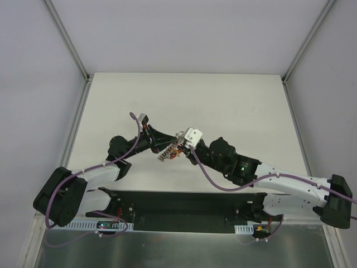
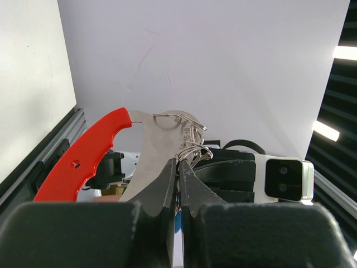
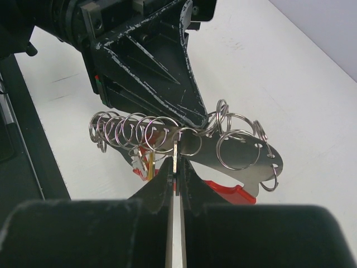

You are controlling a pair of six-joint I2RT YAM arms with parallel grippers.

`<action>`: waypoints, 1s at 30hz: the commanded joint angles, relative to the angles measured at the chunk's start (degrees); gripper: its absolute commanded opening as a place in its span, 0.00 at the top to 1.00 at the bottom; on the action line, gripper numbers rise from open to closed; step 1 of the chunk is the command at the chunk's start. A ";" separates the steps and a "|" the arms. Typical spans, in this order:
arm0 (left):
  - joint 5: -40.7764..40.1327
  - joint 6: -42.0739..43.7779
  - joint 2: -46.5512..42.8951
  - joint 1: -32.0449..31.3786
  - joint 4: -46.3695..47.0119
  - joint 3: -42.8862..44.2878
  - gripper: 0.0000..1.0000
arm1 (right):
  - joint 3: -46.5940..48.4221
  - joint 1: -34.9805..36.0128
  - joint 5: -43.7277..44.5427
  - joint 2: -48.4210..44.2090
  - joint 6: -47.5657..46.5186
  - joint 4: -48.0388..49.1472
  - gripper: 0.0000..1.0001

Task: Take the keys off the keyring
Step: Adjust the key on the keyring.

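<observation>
The keyring is a flat silvery plate with a red plastic handle and many thin steel rings through holes along its edge. It hangs in the air between both grippers, above the table. My left gripper is shut on the keyring where the rings meet the plate; its black fingers come in from above in the right wrist view. My right gripper is shut on a silvery key seen edge-on, hanging from a ring. A brass key hangs beside it. In the top view the bunch sits between the left gripper and the right gripper.
The white tabletop lies below, bounded by metal rails at left and right. A black base strip runs along the near edge. The right wrist's white camera housing is close behind the bunch.
</observation>
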 commanded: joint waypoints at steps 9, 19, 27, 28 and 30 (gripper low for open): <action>0.44 8.12 -1.22 0.92 14.56 2.60 1.00 | 0.19 1.11 -0.10 -1.25 0.17 -0.59 0.99; 2.47 42.59 -16.07 0.92 -21.99 7.79 1.00 | -0.68 -1.26 -1.94 -6.61 4.39 0.20 0.99; 4.40 54.72 -19.68 0.83 -32.38 9.99 1.00 | -0.95 -2.49 -5.89 -7.58 5.97 2.14 0.99; 4.32 55.43 -20.03 0.83 -32.56 9.73 1.00 | -0.95 -2.58 -5.90 -7.58 6.06 2.23 0.99; 4.58 58.06 -21.53 0.83 -32.83 9.55 1.00 | -0.86 -2.49 -5.99 -7.58 6.15 2.32 0.99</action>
